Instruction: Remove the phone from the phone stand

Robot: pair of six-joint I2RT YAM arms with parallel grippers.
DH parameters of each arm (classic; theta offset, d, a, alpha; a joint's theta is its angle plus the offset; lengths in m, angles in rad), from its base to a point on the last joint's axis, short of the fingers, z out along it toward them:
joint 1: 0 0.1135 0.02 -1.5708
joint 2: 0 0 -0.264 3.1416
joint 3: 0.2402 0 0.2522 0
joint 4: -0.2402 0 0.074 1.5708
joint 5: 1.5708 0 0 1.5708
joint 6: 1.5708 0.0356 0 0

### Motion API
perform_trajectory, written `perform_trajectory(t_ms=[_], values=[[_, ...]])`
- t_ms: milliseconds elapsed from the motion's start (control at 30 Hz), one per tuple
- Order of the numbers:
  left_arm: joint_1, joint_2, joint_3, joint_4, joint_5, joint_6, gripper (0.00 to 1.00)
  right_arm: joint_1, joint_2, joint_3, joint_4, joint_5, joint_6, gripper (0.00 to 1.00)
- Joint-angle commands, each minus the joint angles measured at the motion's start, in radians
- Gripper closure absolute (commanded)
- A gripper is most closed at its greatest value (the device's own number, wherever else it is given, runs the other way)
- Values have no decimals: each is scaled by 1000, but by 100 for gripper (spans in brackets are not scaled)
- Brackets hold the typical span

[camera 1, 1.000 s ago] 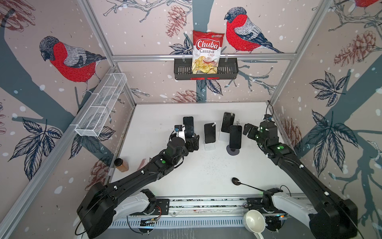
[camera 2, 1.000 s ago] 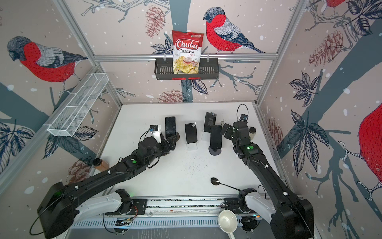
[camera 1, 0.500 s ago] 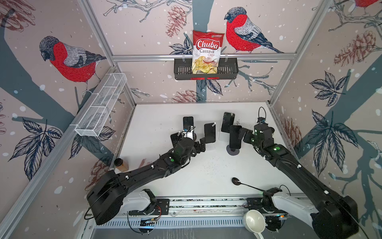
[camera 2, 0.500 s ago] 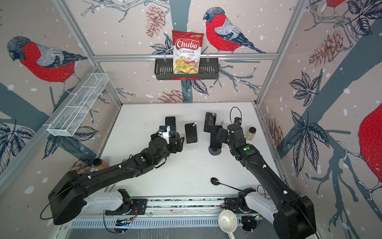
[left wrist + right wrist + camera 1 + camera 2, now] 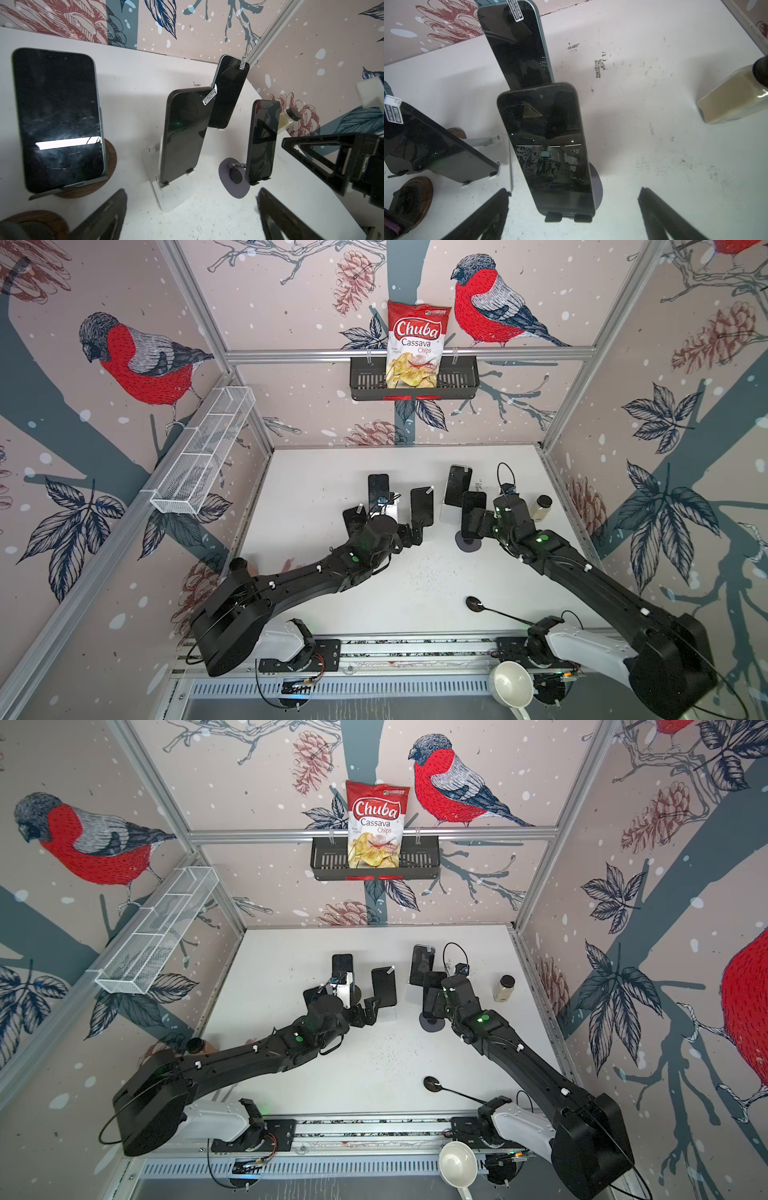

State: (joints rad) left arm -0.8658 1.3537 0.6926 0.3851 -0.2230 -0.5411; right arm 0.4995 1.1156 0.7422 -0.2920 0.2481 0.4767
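Note:
Several dark phones stand on stands mid-table. My right gripper (image 5: 574, 190) is open, and a phone (image 5: 548, 149) stands just ahead, between the lines of its fingers. That phone rests in the black hooks of a purple round-base stand (image 5: 599, 187); both top views show it (image 5: 473, 512) (image 5: 432, 986). My left gripper (image 5: 191, 190) is open and empty, facing a phone (image 5: 182, 135) on a white stand (image 5: 172, 197). In a top view the left gripper (image 5: 411, 531) sits below that phone (image 5: 422, 506) and the right gripper (image 5: 476, 524) reaches in from the right.
A phone on a wooden stand (image 5: 58, 116) and a rear phone (image 5: 228, 91) flank the white stand. A pale jar (image 5: 540, 508) stands right of the right arm. A black spoon (image 5: 490, 610) lies near the front edge, with a white ladle (image 5: 511, 686) in front of it, nearer the robot's bases. A basket with a chips bag (image 5: 415, 344) hangs on the back wall.
The left gripper has swung right, from the wooden-stand phone toward the phone on the white stand. The right gripper has moved left, up to the phone on the purple stand. Both stay open.

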Motion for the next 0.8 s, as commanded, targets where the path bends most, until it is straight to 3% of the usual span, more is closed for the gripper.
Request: perform_trajectory(t_ms=[0,500,767], values=[[-2,11,-4,89,68,25,4,10,13,7,2,11,7,0],[-74,179,-5,279,220,56,4,39,39,8,-2,6,-5,1],[-159,288,11,391,189,116,4,48,62,3,7,-6,16,1]])
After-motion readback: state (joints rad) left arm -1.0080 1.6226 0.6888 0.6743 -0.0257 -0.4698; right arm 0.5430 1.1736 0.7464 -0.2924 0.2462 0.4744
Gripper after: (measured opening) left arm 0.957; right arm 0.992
